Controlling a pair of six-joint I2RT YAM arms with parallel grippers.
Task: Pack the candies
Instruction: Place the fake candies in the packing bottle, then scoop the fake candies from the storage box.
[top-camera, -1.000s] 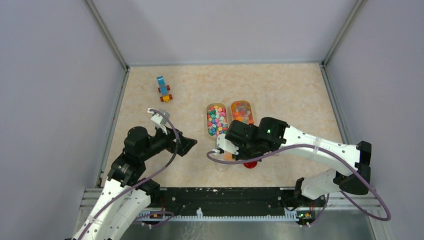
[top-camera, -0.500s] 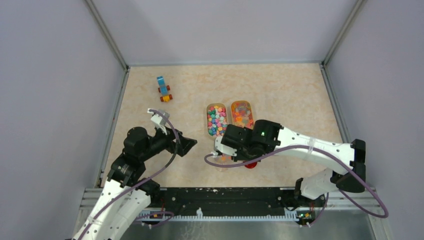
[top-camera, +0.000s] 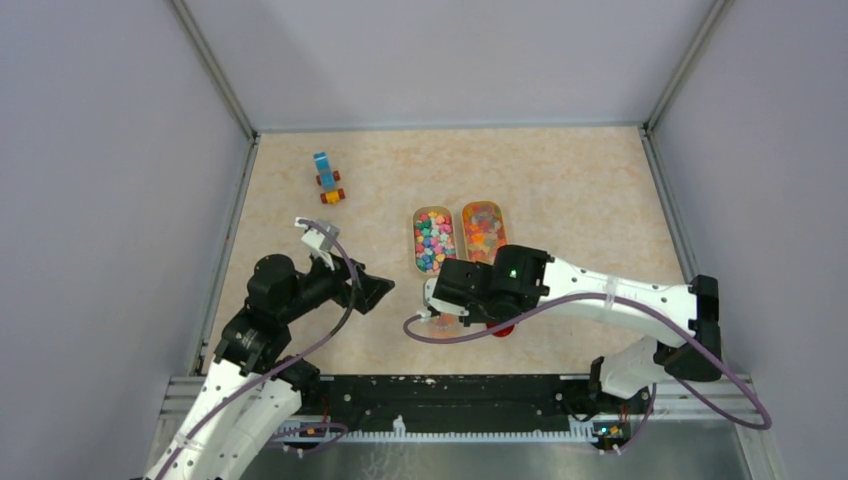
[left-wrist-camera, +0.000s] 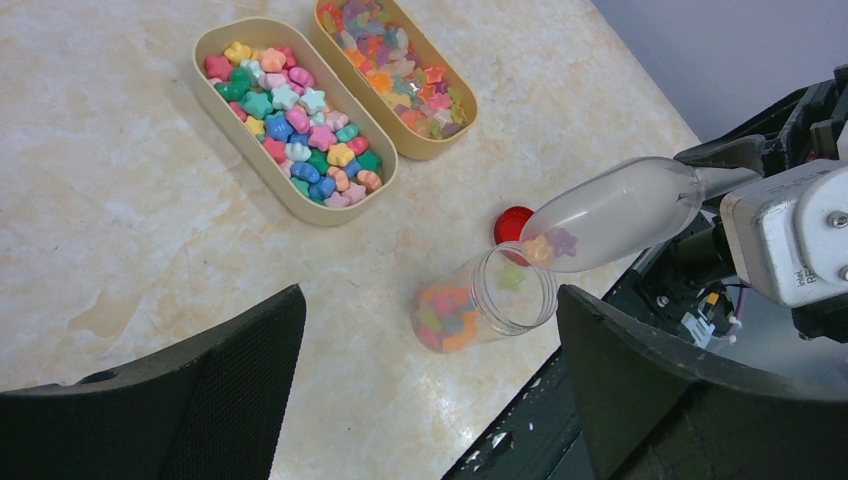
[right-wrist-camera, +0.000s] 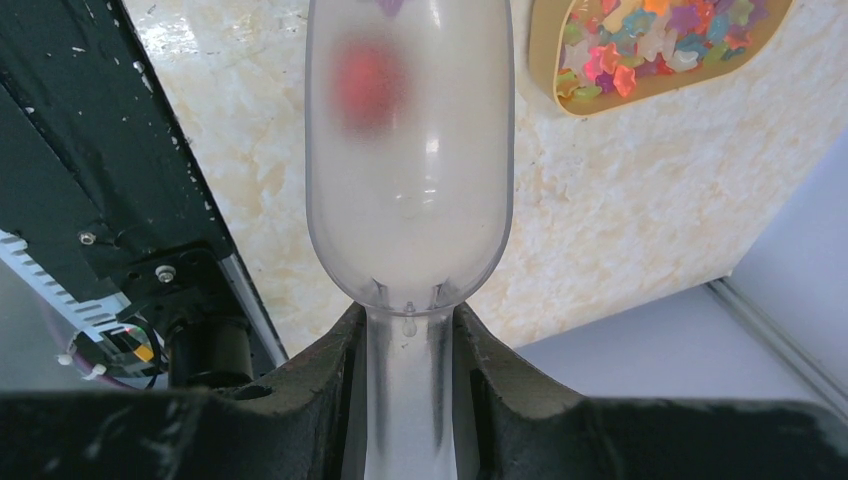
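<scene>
Star-shaped pastel candies (left-wrist-camera: 290, 120) heaped in two beige oval trays (left-wrist-camera: 265, 172), more inside a clear jar (left-wrist-camera: 470, 310) on the worktop (left-wrist-camera: 120, 230), two in a clear scoop (left-wrist-camera: 610, 212) at the jar's mouth. Scoop handle clamped in right gripper (right-wrist-camera: 410, 335), forearm low, reaching leftward. Left gripper (top-camera: 376, 290) spread wide, facing the jar.

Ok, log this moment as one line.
right gripper: shut on clear plastic scoop | star-shaped candies: few in scoop tip, at clear plastic jar mouth | left gripper: open, empty
</scene>
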